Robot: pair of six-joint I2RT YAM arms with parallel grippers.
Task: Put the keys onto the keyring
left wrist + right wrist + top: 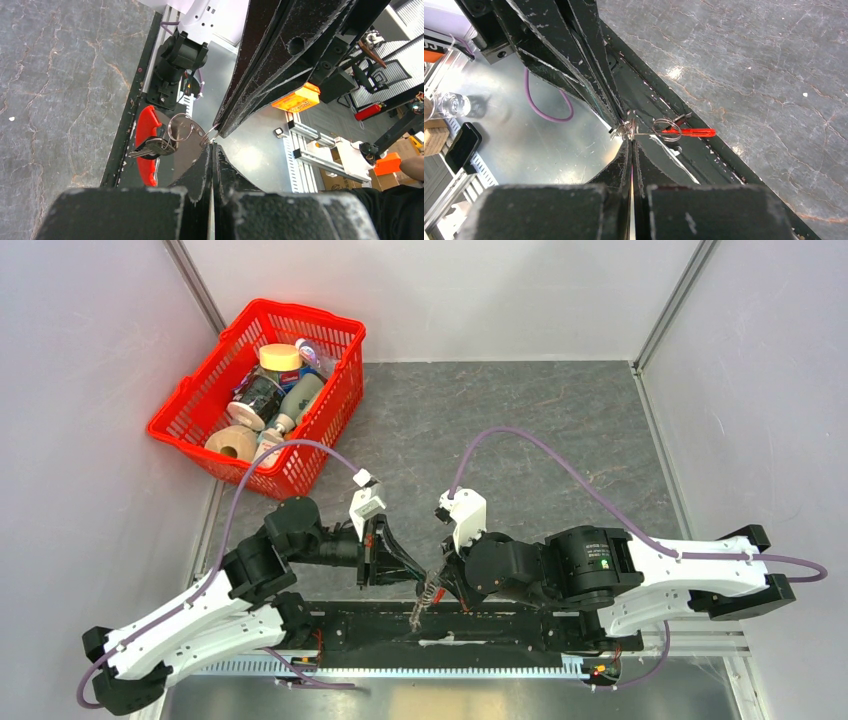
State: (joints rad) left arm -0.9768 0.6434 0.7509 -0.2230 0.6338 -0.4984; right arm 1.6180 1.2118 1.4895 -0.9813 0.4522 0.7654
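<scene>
Gripping the keyring (180,129), keys (150,148) attached, with left gripper (212,150) and right gripper (630,142) each closed tight on it, well apart from red basket (322,425) containing tape rolls (279,356) and bottles (297,395).

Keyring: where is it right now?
Top view, bottom centre: the keyring hangs where the left gripper and right gripper tips meet, above the black rail.

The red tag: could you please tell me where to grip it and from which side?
Probably a bare end of the red tag, clear of the keys crossing its middle. The right wrist view shows it edge-on and thin, so close across its flat faces, coming in from that free end.
</scene>
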